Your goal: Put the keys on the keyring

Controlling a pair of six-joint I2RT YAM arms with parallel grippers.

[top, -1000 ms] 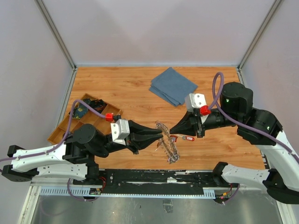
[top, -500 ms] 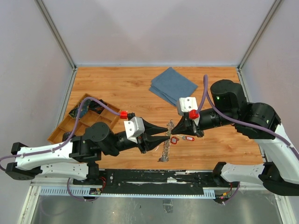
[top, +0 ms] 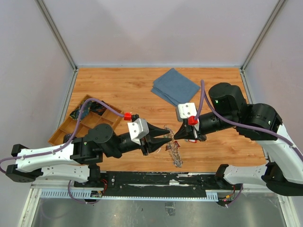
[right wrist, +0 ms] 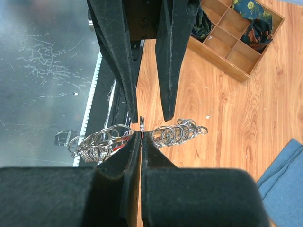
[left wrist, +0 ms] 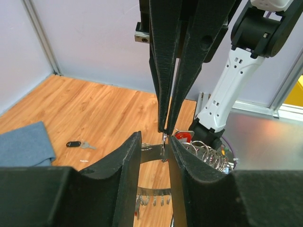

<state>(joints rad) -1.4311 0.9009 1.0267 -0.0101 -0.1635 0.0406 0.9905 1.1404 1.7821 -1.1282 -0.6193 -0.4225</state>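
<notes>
While the right gripper (right wrist: 141, 134) pinches shut on the large silvery chain-like metal keyring (right wrist: 180, 131), hanging above the brown wooden table (top: 118, 90), the left gripper (left wrist: 155, 138) straddles it, jaws partly apart, gripping nothing.

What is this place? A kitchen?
Likely a robot test booth, not a kitchen: a left arm and right arm bolted along a wooden table, plain walls boxing it in, a keyring between them.
</notes>
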